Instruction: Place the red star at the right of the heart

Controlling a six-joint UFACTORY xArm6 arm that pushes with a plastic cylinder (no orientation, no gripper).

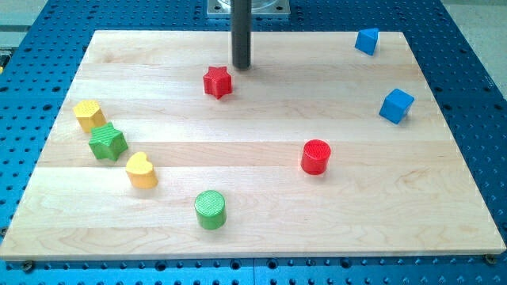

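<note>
The red star (217, 81) lies on the wooden board (253, 142) near the view's top, left of centre. The yellow heart (141, 169) lies at the lower left. My tip (242, 66) is just above and to the right of the red star, a small gap apart from it. The heart is far from the tip, down and to the left.
A green star (107, 142) and a yellow block (89, 115) lie up-left of the heart. A green cylinder (211, 209) lies lower centre, a red cylinder (315, 156) right of centre. Two blue blocks (396, 105) (366, 40) lie at the right.
</note>
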